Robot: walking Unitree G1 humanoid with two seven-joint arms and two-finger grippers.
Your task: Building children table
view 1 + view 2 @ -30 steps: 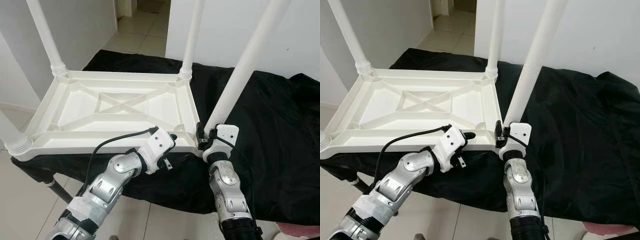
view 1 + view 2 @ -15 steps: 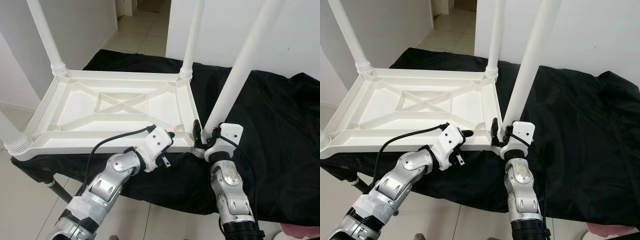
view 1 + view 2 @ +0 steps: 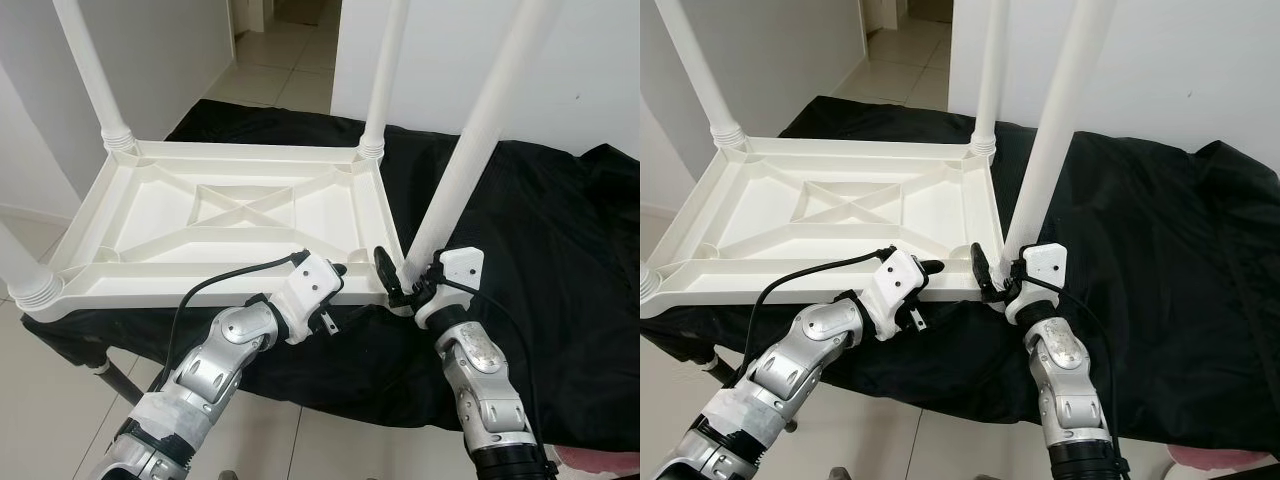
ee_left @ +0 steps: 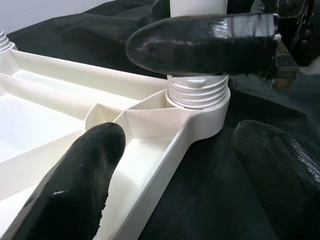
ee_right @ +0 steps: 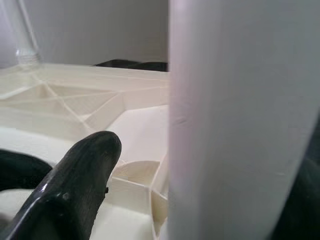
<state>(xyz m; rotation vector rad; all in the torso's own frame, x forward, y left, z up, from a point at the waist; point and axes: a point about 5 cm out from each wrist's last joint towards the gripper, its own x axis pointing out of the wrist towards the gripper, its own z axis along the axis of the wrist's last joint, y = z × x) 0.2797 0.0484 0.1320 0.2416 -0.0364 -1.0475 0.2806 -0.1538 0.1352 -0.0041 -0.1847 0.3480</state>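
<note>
- Since a second ago, your right gripper (image 3: 398, 282) has tipped leftward at the near right leg (image 3: 470, 150): its wrist housing sat straight below the leg base then, and now one black finger (image 3: 384, 268) reaches out over the tabletop's near right corner.
- Your left gripper (image 3: 338, 272) has barely shifted; it rests against the near edge of the upturned white tabletop (image 3: 230, 215), a little left of that same corner.
- You can see the tabletop lying upside down on the black cloth (image 3: 540, 230), its ribbed underside with the crossed braces facing up.
- Four white legs stand up from its corners: the far left leg (image 3: 92, 75), the far right leg (image 3: 385, 70), the near left leg (image 3: 25, 275) and the near right one (this last one leans a little to the right).
- Right fingers: spread apart on either side of the near right leg just above its base. In the right wrist view the leg (image 5: 240, 120) stands close beside one finger (image 5: 75, 190), with a gap still showing between them, so you cannot call it a firm grip.
- Left fingers: apart, one (image 4: 75, 185) lying over the tabletop's inner rib, the other (image 4: 200, 42) over the black cloth just outside the tabletop's edge; they clasp nothing.
- Tiled floor (image 3: 290, 60) runs beyond the cloth toward a doorway.
</note>
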